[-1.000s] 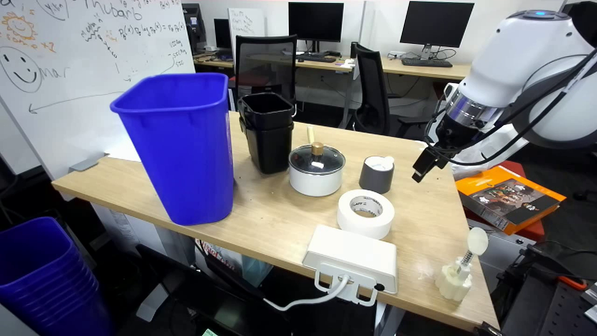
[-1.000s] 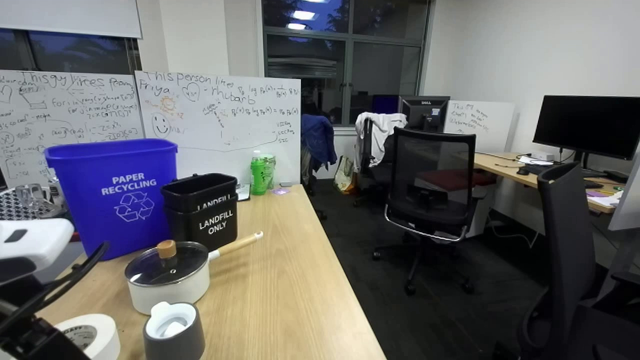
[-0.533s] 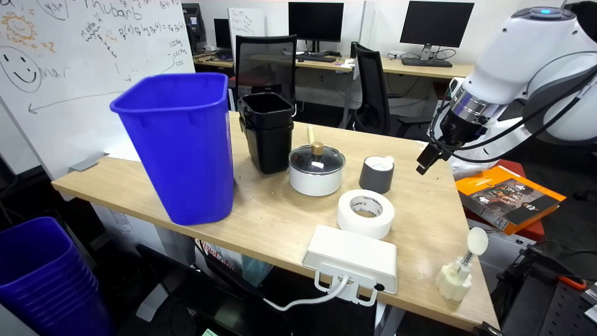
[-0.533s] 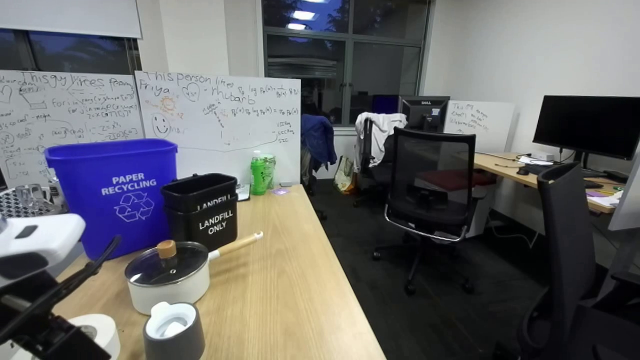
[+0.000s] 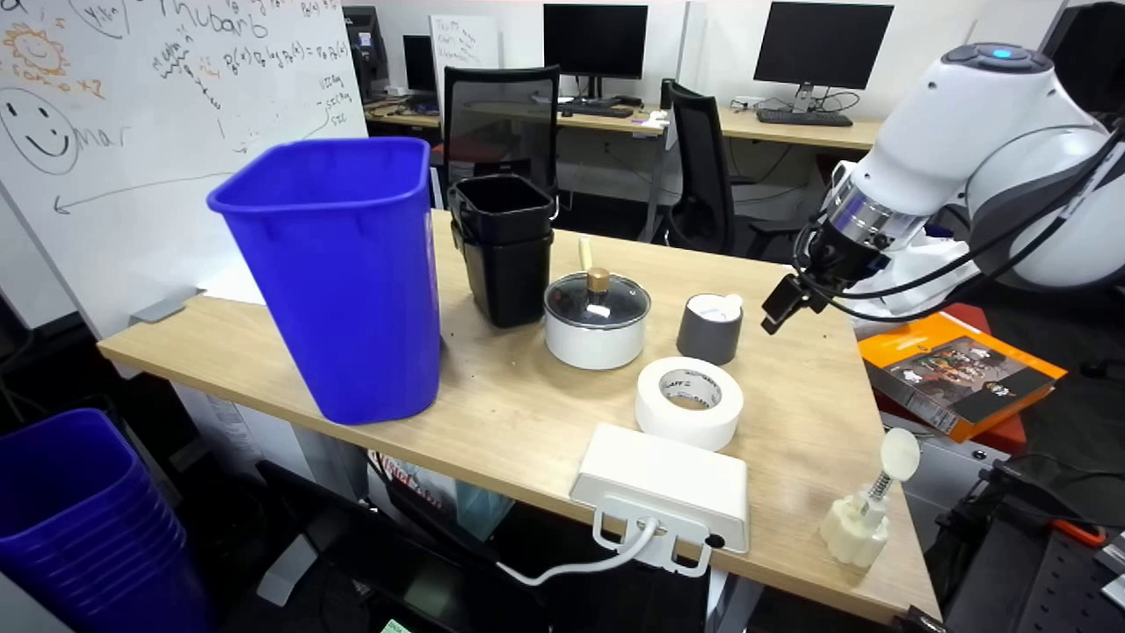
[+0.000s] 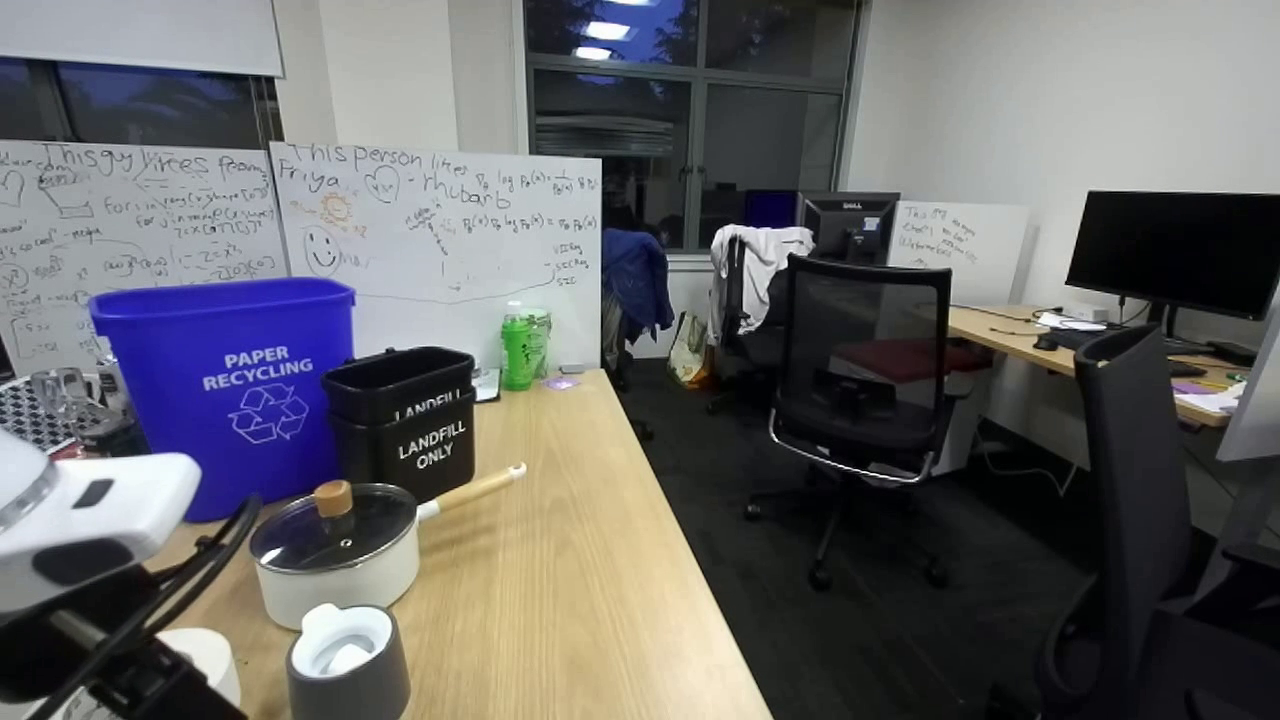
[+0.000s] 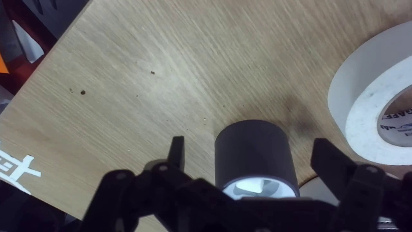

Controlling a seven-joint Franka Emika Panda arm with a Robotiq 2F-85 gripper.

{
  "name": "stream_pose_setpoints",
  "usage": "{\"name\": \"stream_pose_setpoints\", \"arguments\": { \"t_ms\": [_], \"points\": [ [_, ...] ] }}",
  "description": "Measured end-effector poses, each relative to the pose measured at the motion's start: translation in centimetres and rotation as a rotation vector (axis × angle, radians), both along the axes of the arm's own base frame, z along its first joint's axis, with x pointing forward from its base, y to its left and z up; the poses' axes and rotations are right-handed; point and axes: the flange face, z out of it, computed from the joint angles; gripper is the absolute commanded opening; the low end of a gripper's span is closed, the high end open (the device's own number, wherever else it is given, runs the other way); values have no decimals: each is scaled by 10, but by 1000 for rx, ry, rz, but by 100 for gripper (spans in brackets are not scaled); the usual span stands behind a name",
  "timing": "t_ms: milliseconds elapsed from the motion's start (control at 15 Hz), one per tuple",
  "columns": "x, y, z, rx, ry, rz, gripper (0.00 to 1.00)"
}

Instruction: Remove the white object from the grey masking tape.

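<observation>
The grey masking tape, a short dark grey roll, stands upright on the table in both exterior views [image 5: 708, 338] [image 6: 350, 685] and in the wrist view [image 7: 252, 151]. The white object [image 5: 716, 306] sits inside its top, with a small lip rising above the rim [image 6: 322, 620]. In the wrist view only part of the white object [image 7: 257, 186] shows; my gripper's body hides the rest. My gripper [image 7: 251, 141] is open and empty, its fingers apart on either side of the roll in that view. In an exterior view my gripper [image 5: 777, 315] is beside the roll, apart from it.
The wide white tape roll [image 5: 690, 426] lies close by, also in the wrist view [image 7: 363, 125]. A lidded white pot [image 5: 594, 343], black bins [image 5: 503, 264] and a blue bin [image 5: 352, 308] stand further along. A white box [image 5: 664, 475] and bottle [image 5: 857, 532] are near the edges.
In the exterior views my gripper first rises slightly, then moves lower and closer to the grey roll. The roll and the white object have not moved.
</observation>
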Motion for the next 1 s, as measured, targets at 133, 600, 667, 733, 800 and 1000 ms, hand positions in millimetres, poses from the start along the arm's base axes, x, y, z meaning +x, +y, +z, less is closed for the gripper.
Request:
{"name": "stream_pose_setpoints", "arguments": {
  "t_ms": [133,600,667,733,800,1000],
  "points": [
    [7,-6,-8,11,-5,-24,100],
    [39,-8,-44,58,-26,-96,100],
    [42,-5,-51,64,-23,-100,100],
    [43,-2,-57,73,-18,-101,100],
    [42,2,-63,82,-12,-103,100],
    [40,8,-72,106,-11,-111,100]
  ]
}}
